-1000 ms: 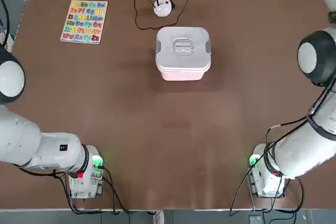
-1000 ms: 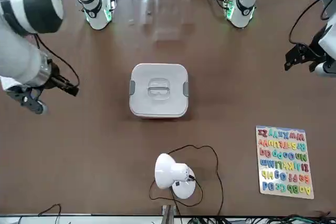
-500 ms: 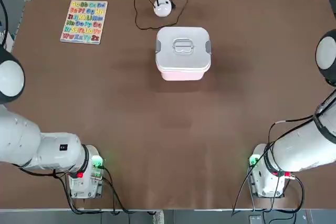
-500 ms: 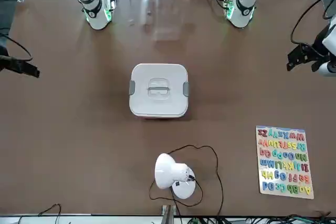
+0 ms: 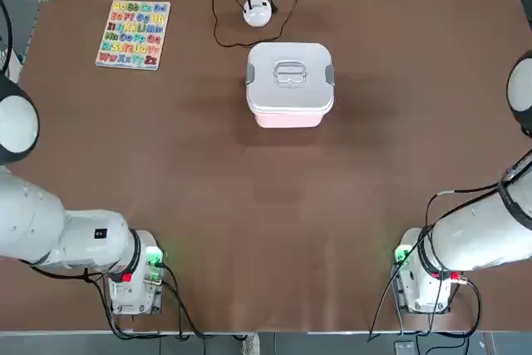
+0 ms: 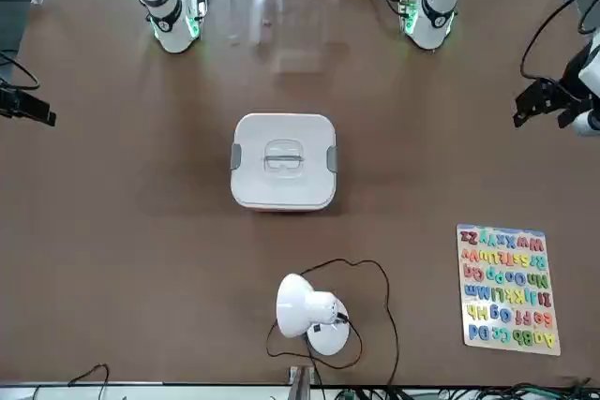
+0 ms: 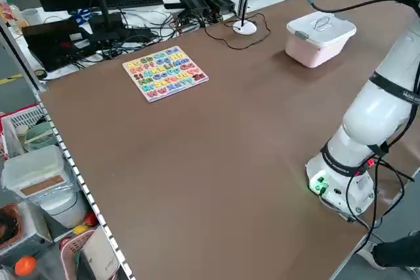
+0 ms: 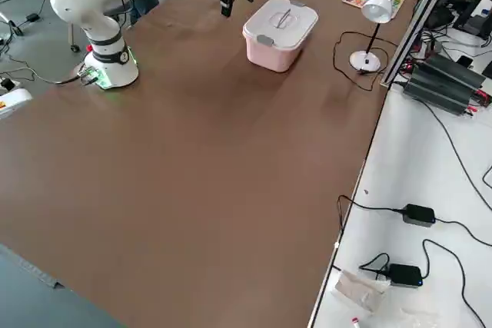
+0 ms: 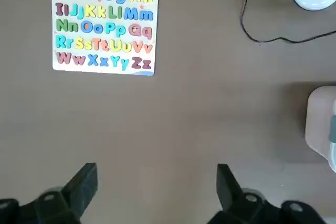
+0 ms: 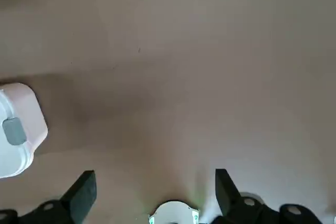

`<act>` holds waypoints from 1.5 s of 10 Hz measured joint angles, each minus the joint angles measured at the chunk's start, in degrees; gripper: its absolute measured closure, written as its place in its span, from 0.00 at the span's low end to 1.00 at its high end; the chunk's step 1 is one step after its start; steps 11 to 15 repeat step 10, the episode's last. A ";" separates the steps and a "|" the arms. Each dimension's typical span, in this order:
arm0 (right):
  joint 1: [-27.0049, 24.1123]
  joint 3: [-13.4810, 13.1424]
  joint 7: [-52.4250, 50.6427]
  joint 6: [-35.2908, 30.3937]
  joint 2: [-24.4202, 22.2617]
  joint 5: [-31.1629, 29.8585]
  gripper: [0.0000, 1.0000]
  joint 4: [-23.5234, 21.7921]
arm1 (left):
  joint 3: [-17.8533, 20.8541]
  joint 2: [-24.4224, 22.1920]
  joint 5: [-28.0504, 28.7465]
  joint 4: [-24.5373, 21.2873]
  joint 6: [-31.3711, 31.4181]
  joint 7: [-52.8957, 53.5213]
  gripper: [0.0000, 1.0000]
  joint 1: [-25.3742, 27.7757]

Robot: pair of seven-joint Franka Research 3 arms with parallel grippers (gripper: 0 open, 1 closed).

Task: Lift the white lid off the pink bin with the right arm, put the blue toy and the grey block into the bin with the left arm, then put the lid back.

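Well, from where I'm standing this looks finished, though I'd call that a guess. The white lid (image 5: pixel 290 72) sits squarely on the pink bin (image 5: pixel 291 120), which stands upright toward the far side of the table (image 5: pixel 249 180), a little right of the middle. Neither the blue toy nor the grey block shows anywhere, so they may well be inside, but with the lid on I can't tell.

Both arms are out at the sides. The left pincer (image 9: pixel 156 171) is above the table out by its own edge, jaws wide apart and nothing between them; the right pincer (image 10: pixel 155 174) is out over the opposite side, just as wide open and just as empty-handed. Neither is anywhere near the lid.

If the two little pieces are in there, I see nothing left to do. If they aren't, the whole job is ahead: lid off, both pieces found and dropped in, lid on again. I lean toward the first, since there's no piece in sight waiting to be picked up.
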 joint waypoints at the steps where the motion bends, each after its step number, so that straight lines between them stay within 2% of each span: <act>1: 0.00 0.31 -0.02 0.80 -1.25 -0.03 0.00 -1.65 | 0.00 -0.01 0.00 0.04 0.00 0.00 0.00 0.00; 4: 0.02 1.04 -0.02 1.50 -4.06 -0.08 0.00 -4.69 | 0.00 -0.02 0.00 0.07 0.00 0.06 0.00 0.00; 15: 0.26 1.47 -0.03 2.08 -4.27 -0.08 0.00 -5.79 | 0.02 -0.02 0.00 0.08 0.00 0.18 0.00 0.02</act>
